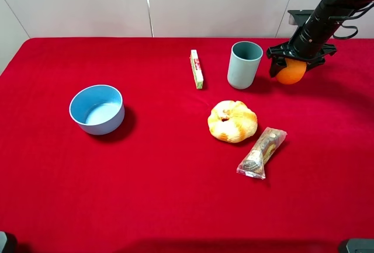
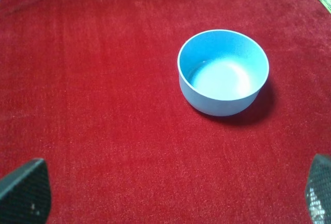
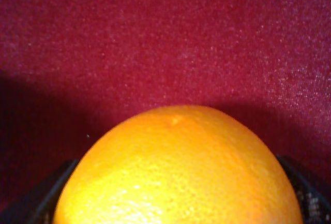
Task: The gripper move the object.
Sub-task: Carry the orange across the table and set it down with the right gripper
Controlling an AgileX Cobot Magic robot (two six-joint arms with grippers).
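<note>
Orange (image 1: 291,72) clamped in right gripper (image 1: 290,66), beside cup (image 1: 244,65), at worktop's (image 1: 175,200) far side. Probably firm, round, slightly slick, middling weight; best squeezed across widest girth. Left gripper (image 2: 170,193) spread, empty.

At the far right the black arm (image 1: 325,14) slants down, right gripper (image 1: 291,64) clamped on the orange (image 1: 290,73); left gripper (image 2: 170,193) hangs spread wide.

Red cloth (image 1: 175,206) bears bowl (image 1: 97,109), cup (image 1: 245,65), bun (image 1: 232,121), wrapped snack (image 1: 262,152), slim packet (image 1: 197,69).
</note>
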